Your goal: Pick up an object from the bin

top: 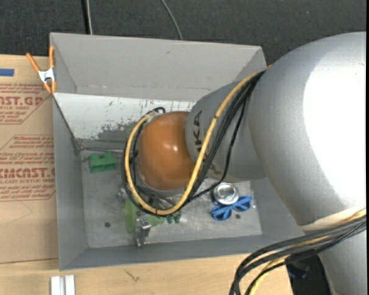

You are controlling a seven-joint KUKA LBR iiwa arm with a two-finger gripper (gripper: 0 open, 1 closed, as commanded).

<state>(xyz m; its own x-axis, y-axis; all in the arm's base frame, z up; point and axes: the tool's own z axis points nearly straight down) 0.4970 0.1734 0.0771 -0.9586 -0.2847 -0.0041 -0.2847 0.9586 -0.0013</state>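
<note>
My gripper (140,231) is low over the bin's front floor, left of the middle, mostly hidden under the arm's orange dome. A green thing (130,214) lies right against it, partly covered by it; whether it sits between the fingers cannot be made out. More green (173,219) peeks out just to the right, under the cables. A green block (103,162) lies apart from the gripper, by the left wall.
A round silver can end (224,193) and a blue plastic piece (231,209) lie on the floor at the right, close to the arm. The arm and its cables cover the bin's middle and right. The floor at front left is bare grey metal.
</note>
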